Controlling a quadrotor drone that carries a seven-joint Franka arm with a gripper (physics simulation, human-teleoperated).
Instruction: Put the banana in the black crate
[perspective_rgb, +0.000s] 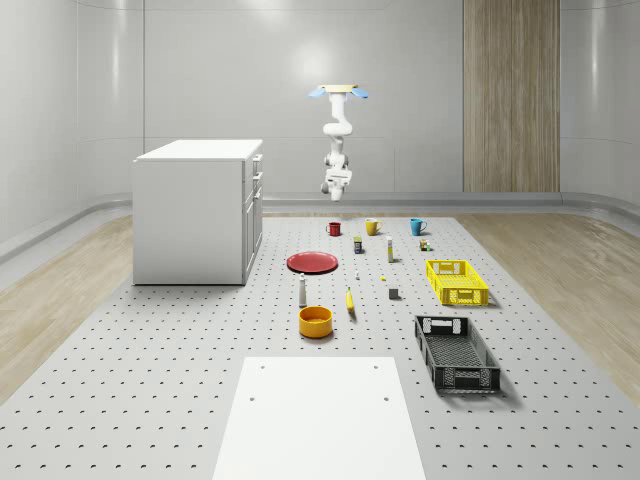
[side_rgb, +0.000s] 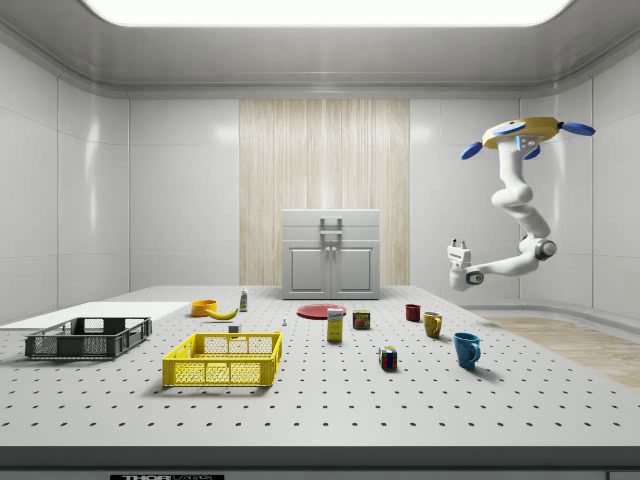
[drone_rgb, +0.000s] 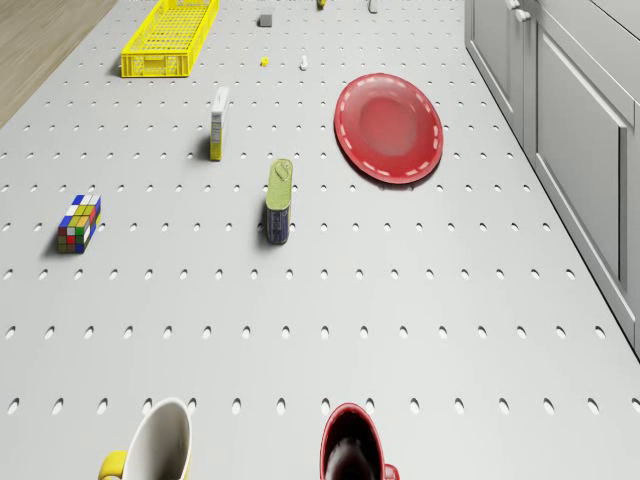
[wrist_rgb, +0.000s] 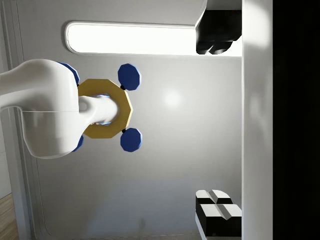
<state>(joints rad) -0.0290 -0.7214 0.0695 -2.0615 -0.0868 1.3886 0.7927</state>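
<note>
Task was barely started. The banana (perspective_rgb: 350, 301) lay flat on the table (perspective_rgb: 180, 380), just beside the orange bowl (perspective_rgb: 315, 321) and near the small white bottle (perspective_rgb: 303, 291), on the near side of the red plate (perspective_rgb: 312, 262). Nothing was touching it. The black crate (perspective_rgb: 456, 352) sat well apart from the banana, next to the yellow crate (perspective_rgb: 456, 281), and looked to hold nothing.

The drone (perspective_rgb: 344, 91) hovered high, past the far end of the row of things, roughly over the red mug (perspective_rgb: 334, 228) and yellow mug (perspective_rgb: 372, 227), well away from the banana. In the side view the arm hung down from the drone and bent back up, so the gripper (side_rgb: 458, 243) pointed upward at mid height, above the mugs; the wrist view looked back up at the drone's underside. The jaws stood apart in the wrist view, with nothing between them.

Judged done: nothing. Left: fly over toward the banana, swing the arm down, close on the banana, lift, carry it to the black crate, release inside.

The banana was thin and lay low on the table, so the grab would likely need a close, well-aligned approach.
</note>
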